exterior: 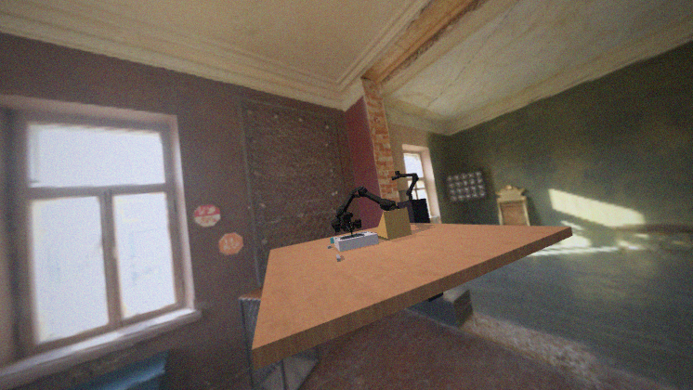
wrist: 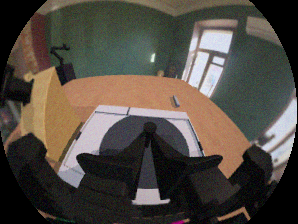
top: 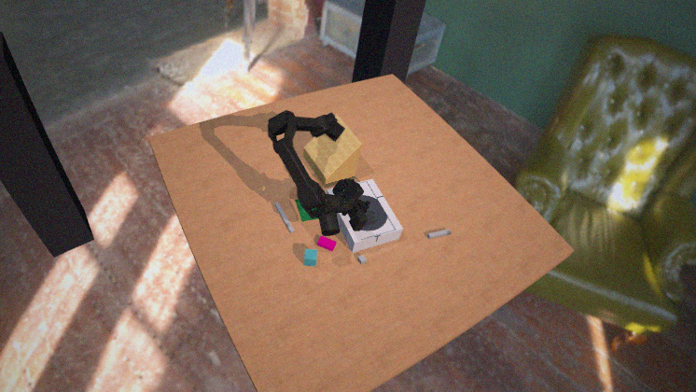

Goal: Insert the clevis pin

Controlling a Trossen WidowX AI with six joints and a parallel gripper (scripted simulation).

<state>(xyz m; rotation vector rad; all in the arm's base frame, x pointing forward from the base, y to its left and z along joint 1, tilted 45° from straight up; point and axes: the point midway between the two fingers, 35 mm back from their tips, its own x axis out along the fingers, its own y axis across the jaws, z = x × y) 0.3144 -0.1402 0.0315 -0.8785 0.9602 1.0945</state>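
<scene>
Holding nothing, your gripper point(top: 362, 225) point(exterior: 352, 232) point(wrist: 148, 133) is above the dark disc point(top: 378, 214) point(wrist: 117, 135) in the white tray point(top: 376, 242) point(exterior: 359, 241) point(wrist: 82, 145).

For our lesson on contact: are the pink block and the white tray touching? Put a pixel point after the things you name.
Apart: the top view shows bare wood between the pink block point(top: 327, 243) and the white tray point(top: 378, 239).
</scene>
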